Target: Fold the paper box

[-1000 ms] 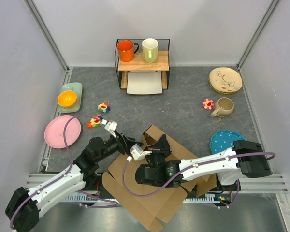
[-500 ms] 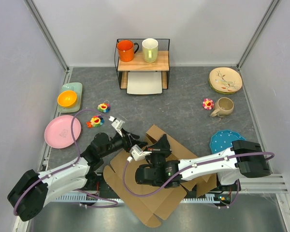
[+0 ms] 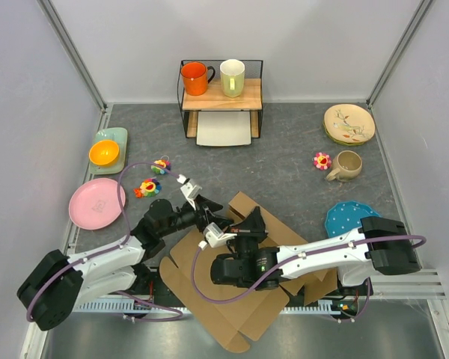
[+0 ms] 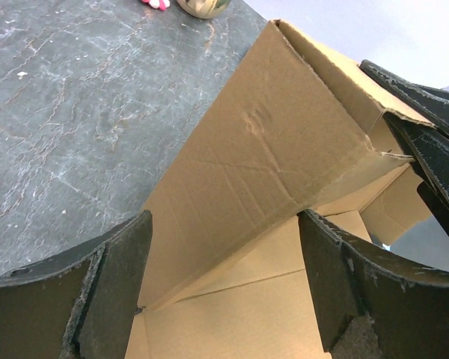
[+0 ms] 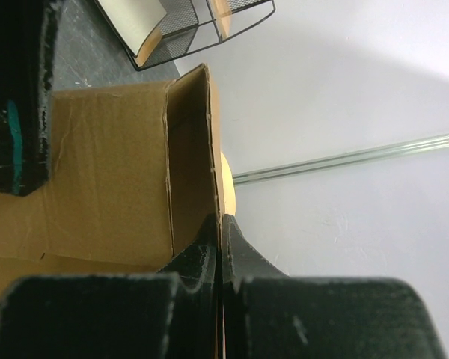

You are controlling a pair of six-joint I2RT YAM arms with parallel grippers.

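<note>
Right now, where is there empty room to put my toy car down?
The biggest bare patch of the grey table lies between the black wire shelf, the brown cardboard paper box and the beige mug. A smaller one sits between the shelf and the orange bowl. The near edge, around the box, is crowded.

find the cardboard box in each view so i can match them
Top: cardboard box low centre, near the bottom edge.
Left wrist: box fills centre and right, between the open left pincer.
Right wrist: box in left half, edge pinched by the shut right pincer.
Shared landmark: grey table.
</note>
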